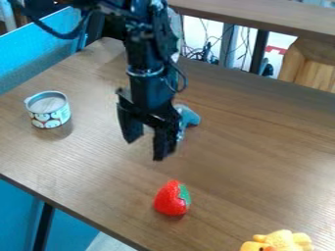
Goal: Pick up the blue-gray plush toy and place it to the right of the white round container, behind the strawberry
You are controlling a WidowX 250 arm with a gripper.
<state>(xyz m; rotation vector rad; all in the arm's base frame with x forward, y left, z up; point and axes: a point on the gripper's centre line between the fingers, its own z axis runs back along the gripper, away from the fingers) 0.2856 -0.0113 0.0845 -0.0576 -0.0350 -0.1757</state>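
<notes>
Obj (189, 116), blue, part. hidden b/h hand (145, 149)

pincer (145, 149) parted over table (255, 152) | blue object (190, 116) behind | strawberry (170, 199), can (48, 111) apart

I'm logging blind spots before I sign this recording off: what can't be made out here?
All in the camera view:
- Blue object: partly hidden behind the gripper; its full shape, and whether the two touch, can't be told.
- Yellow toy: lower part cut off by the bottom edge.
- Can: far side turned away; small print unreadable.
</notes>
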